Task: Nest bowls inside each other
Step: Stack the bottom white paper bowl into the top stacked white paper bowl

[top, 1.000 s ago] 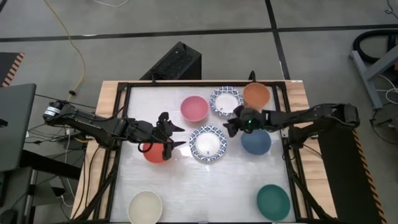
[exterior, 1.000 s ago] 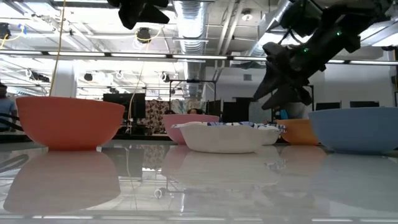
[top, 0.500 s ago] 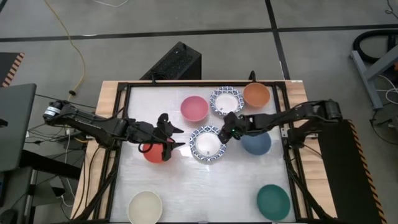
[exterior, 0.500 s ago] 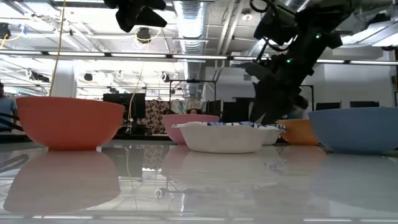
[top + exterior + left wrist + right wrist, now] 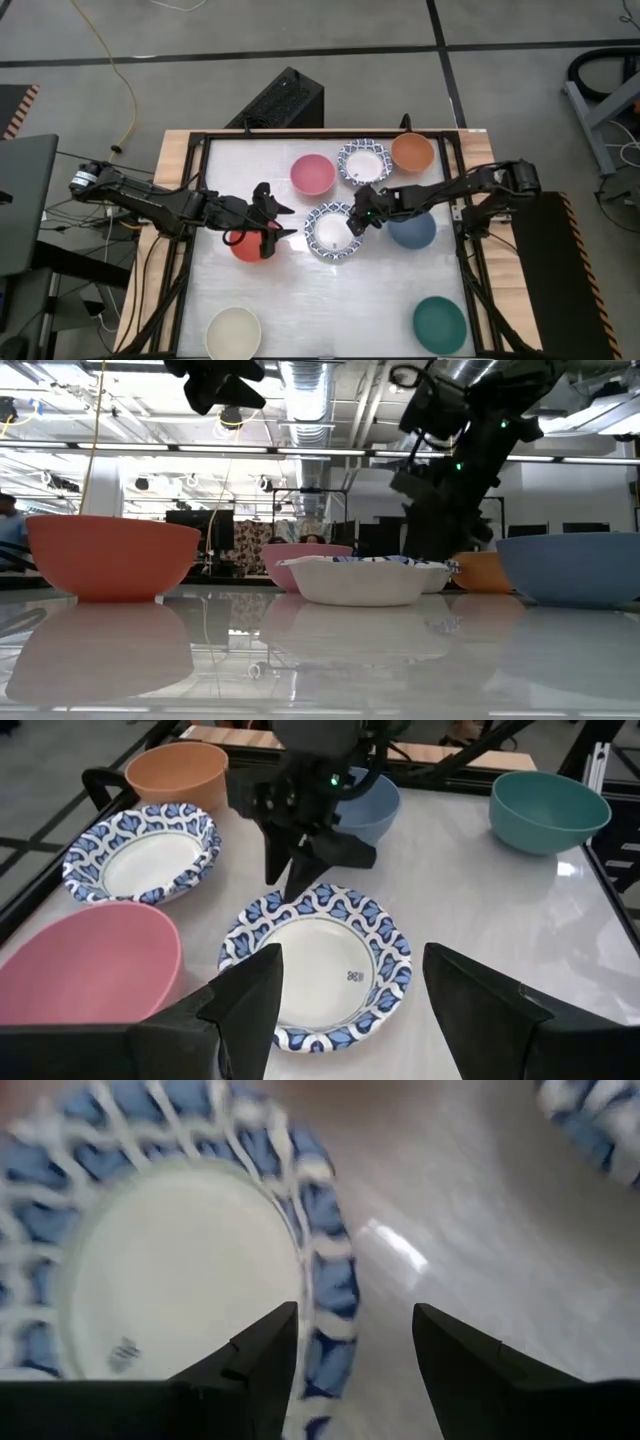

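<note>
Right gripper (image 5: 358, 219) fingers spread, straddling blue-patterned rim of centre bowl (image 5: 332, 233), not clamped. Bowl mid-table, between red bowl (image 5: 250, 243) and blue bowl (image 5: 412, 230). Looks rigid, glossy, likely slippery and chippable; thin rim best hold. Left gripper (image 5: 276, 222) open over red bowl.

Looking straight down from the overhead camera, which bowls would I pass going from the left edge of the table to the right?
Cream bowl → red bowl → pink bowl → blue-patterned bowl in the middle → second blue-patterned bowl at the back → teal bowl. The orange and blue bowls overlap too much in that direction to order.
</note>
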You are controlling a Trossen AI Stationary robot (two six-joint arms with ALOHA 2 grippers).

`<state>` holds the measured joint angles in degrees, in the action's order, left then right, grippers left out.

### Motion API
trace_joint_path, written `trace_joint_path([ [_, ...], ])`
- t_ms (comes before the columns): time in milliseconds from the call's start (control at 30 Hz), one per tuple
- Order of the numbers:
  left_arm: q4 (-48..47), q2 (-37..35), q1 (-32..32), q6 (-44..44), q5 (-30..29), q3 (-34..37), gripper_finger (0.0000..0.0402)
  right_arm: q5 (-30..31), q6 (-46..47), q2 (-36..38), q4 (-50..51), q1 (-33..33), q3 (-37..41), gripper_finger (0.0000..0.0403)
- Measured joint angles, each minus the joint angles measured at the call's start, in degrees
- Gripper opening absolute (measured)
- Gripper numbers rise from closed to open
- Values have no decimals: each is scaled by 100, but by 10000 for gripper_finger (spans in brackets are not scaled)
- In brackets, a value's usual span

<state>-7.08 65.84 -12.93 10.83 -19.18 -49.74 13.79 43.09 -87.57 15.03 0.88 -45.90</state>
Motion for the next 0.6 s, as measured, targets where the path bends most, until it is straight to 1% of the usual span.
trace_joint_path([
  [167, -6, 0, 0, -1, 0, 0, 231, -103, 39, -432, -58, -22, 0, 216],
  [267, -4, 0, 0, -1, -4, 0, 231, -98, 44, -555, -51, -54, -69, 192],
  [367, -6, 0, 0, -2, -11, 0, 231, -97, 42, -565, -56, -91, -151, 138],
  [500, -4, 0, 0, -2, -13, 0, 231, -93, -1, -383, -22, -146, -274, 42],
  [533, -6, 0, 0, -2, -14, 0, 231, -86, -55, -324, -21, -165, -293, 24],
  [600, -4, 0, 0, -2, -15, 0, 231, -62, -98, -220, 28, -175, -344, 14],
])
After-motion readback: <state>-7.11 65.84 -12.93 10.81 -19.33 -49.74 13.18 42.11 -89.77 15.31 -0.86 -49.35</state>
